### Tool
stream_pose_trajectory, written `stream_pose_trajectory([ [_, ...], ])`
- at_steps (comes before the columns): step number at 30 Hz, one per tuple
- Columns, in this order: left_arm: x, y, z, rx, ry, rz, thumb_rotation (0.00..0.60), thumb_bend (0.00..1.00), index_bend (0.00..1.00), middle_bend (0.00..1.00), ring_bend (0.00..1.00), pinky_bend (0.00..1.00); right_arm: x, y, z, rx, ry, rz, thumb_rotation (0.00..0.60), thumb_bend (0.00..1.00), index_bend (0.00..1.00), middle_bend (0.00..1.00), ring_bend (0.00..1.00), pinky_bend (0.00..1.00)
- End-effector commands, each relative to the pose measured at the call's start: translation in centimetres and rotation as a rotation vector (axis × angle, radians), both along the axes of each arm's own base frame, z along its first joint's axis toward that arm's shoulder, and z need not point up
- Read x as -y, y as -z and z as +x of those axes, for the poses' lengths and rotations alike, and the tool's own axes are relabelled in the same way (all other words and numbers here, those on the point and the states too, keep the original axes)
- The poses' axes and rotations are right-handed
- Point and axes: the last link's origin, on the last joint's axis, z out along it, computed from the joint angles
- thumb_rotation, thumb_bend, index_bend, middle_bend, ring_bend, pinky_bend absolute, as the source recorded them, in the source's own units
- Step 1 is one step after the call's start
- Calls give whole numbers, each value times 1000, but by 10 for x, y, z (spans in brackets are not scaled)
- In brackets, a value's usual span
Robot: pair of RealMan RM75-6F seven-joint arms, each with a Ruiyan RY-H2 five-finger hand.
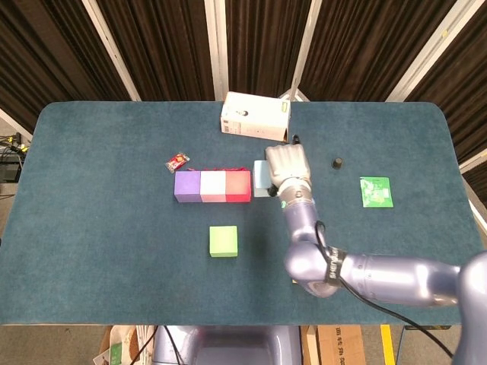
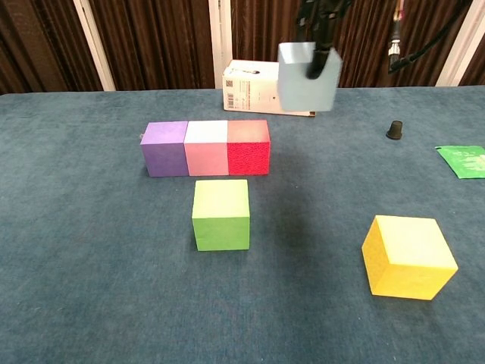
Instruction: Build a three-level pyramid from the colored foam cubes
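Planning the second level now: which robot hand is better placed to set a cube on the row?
Right: the right robot hand already holds the light blue cube beside the row's red cube; no left hand shows.

table (image 1: 91, 228): teal cloth | backdrop: dark curtains (image 1: 167, 46), perhaps brown | white struts (image 1: 217, 46)

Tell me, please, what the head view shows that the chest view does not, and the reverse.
Only the head view shows the right hand whole, its arm, and a small red packet behind the purple cube. Only the chest view shows the yellow cube, hidden under the arm in the head view, and the light blue cube lifted off the table. Both share the purple, pink and red row, the green cube, white box, black knob and green packet.
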Motion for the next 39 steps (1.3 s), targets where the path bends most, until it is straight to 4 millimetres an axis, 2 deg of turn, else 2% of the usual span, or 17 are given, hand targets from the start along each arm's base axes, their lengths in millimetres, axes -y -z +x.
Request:
stream_pose_trajectory([
  [1,-1,-1,-1,2,-3,-2,600,297,61,0,0,0,6,13,14,20,0,8,600,325,385,398,215,0],
  [7,-5,1,-3,3,-15,-18,600,297,62,0,0,0,14,33,21,17,0,-1,600,325,385,398,215,0],
  [15,-11,2,-6,2,-35,-25,600,297,61,0,0,0,22,50,28,20,9,0,600,324,385,398,215,0],
  [39,-17,-2,-12,35,-68,-2,600,297,61,0,0,0,26,84,39,46,10,4,600,324,385,398,215,0],
])
